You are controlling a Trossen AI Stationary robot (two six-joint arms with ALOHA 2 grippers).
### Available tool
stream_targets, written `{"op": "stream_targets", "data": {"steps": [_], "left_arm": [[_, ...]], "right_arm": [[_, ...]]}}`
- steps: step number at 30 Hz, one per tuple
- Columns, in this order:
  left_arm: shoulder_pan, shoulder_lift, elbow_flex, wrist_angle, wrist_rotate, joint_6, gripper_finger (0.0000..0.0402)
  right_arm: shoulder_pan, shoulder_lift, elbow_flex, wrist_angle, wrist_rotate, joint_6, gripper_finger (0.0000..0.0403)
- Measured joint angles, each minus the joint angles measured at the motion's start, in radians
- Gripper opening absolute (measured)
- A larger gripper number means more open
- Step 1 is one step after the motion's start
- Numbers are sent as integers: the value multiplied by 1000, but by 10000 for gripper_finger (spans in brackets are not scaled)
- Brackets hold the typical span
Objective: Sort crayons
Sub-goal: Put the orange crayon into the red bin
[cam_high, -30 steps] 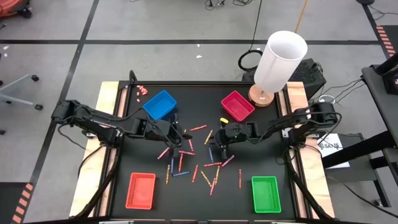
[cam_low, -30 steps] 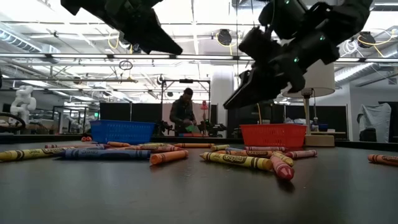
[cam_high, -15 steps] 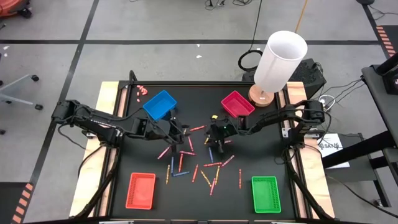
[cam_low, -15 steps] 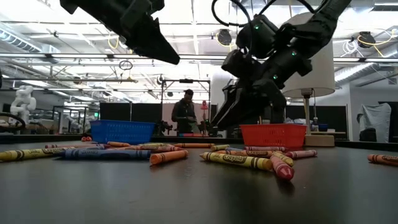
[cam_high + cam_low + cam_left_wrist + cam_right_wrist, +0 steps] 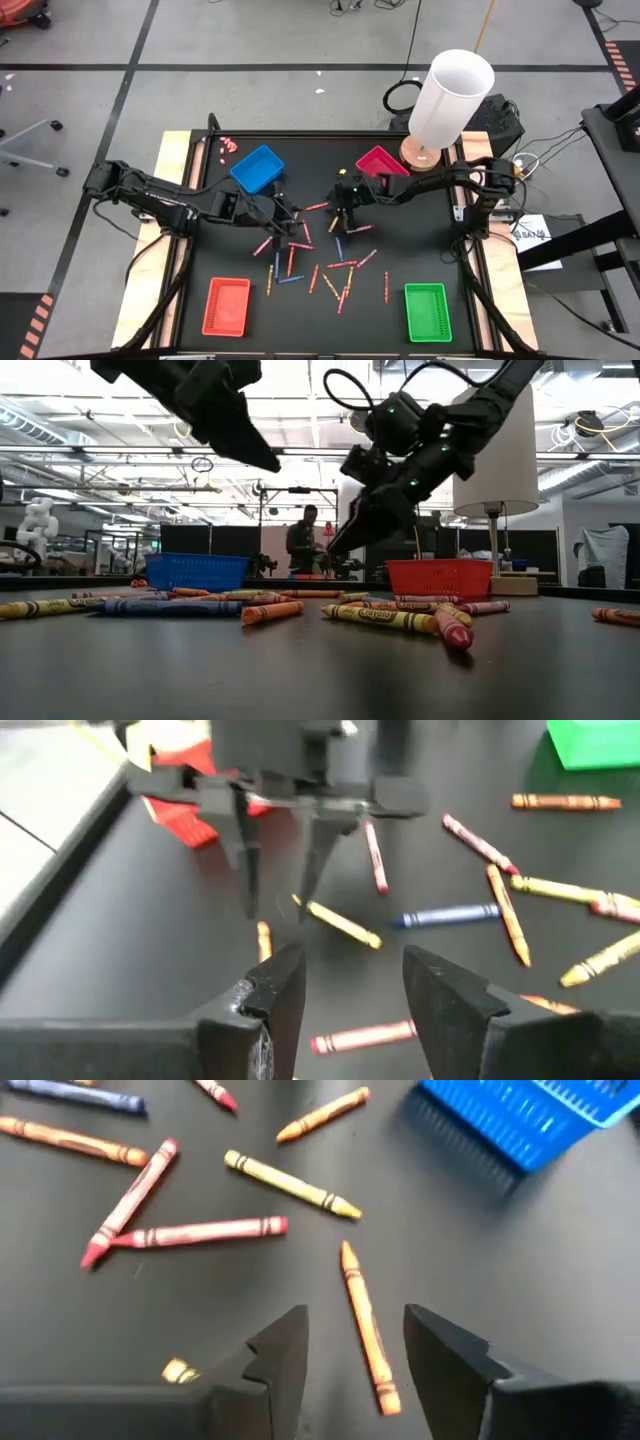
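Several crayons [image 5: 318,262], red, pink, orange, yellow and blue, lie flat and scattered on the middle of the black table. My left gripper [image 5: 293,225] hangs open above the left part of the scatter, its fingers [image 5: 275,1005] apart with nothing between them. My right gripper [image 5: 336,212] is open too and hovers just right of it; an orange crayon [image 5: 365,1330] lies on the table ahead, in line with the gap. The left wrist view shows the right gripper [image 5: 280,870] open above a yellow crayon [image 5: 338,922]. In the low view both grippers [image 5: 335,548] are clear of the table.
Four shallow trays stand on the table: blue [image 5: 258,167] far left, magenta [image 5: 380,165] far right, red [image 5: 227,305] near left, green [image 5: 428,311] near right. A white lamp [image 5: 450,100] stands at the far right corner. Tiny pink bits [image 5: 228,144] lie at the far left.
My right gripper has swung from right of the scatter toward the table's left and far edge, closer to the blue tray and to my left gripper. The crayons lie as before.
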Motion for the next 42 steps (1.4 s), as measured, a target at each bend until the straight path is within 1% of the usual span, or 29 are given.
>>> {"op": "stream_targets", "data": {"steps": [2,4,7,12,19,33,38,42], "left_arm": [[-7,0,0,-28,0,-24,169],[-14,0,-1,-54,-1,-60,169],[-20,0,-1,-61,-1,-108,169],[-32,0,-1,-53,-8,-135,169],[-40,0,-1,-43,-40,-137,169],[-40,0,-1,-26,-43,-137,169],[-40,0,-1,-26,-45,-137,169],[-40,0,-1,-26,-65,-137,169]], "right_arm": [[-17,20,6,3,-54,0,153],[-28,45,8,16,-75,-4,153],[-31,76,7,53,-74,-7,153],[-30,108,7,100,-75,-8,153],[-42,147,7,136,-76,-3,153],[-65,206,8,137,-85,26,153],[-65,207,8,121,-83,30,133],[-65,208,8,115,-83,27,96]]}}
